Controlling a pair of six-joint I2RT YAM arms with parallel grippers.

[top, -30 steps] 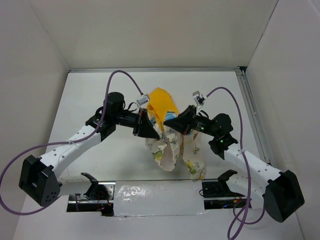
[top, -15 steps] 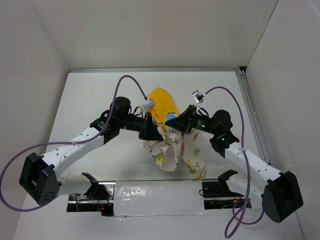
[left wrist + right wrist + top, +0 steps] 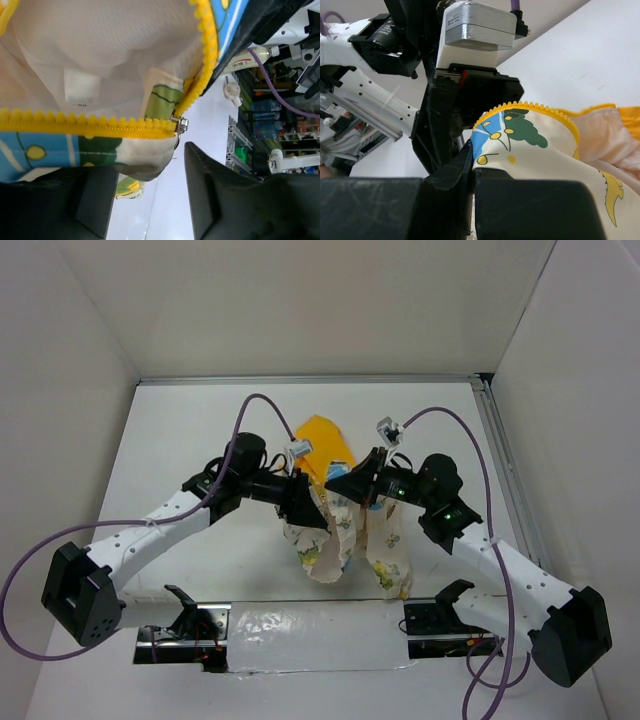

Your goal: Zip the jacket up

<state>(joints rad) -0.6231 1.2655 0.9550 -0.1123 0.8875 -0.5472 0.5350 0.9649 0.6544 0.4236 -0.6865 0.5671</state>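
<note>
Left wrist view: the left hand is spread wide, an edge of the jacket hanging between its fingers unpinched, the zip slider just above. Two yellow tooth rows meet at that slider and part beyond it, so I'd judge the zip barely started. The right hand pinches a printed corner. The jacket sits mid-table, bunched between both hands, long axis near-to-far, hood pointing away from the arm bases.
</note>
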